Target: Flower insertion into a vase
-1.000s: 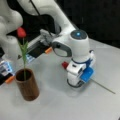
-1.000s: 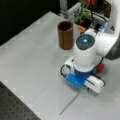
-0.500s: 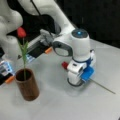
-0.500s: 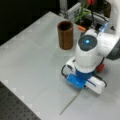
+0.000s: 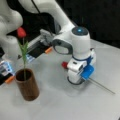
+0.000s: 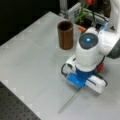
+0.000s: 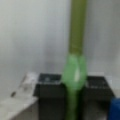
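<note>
The dark brown cylindrical vase (image 5: 27, 85) (image 6: 65, 34) stands upright on the grey table. One red tulip (image 5: 21, 33) with green leaves stands in it. A second flower is held in my gripper, just lifting off the table. Its red bud (image 5: 64, 65) (image 6: 100, 67) pokes out on one side and its thin stem (image 5: 101, 86) (image 6: 70, 101) on the other. In the wrist view the dark fingers (image 7: 47, 87) press against the green stem (image 7: 77, 30) from both sides at its leaves (image 7: 73, 72). The gripper (image 7: 72, 87) is shut on that stem, down at the table.
A grey bracket (image 5: 46, 36) with an orange-tipped part (image 5: 48, 50) lies behind the arm. Blue and orange fixtures (image 5: 6, 68) sit to the vase's left. The table's edge meets a dark perforated board (image 6: 15, 110) at a front view's bottom left.
</note>
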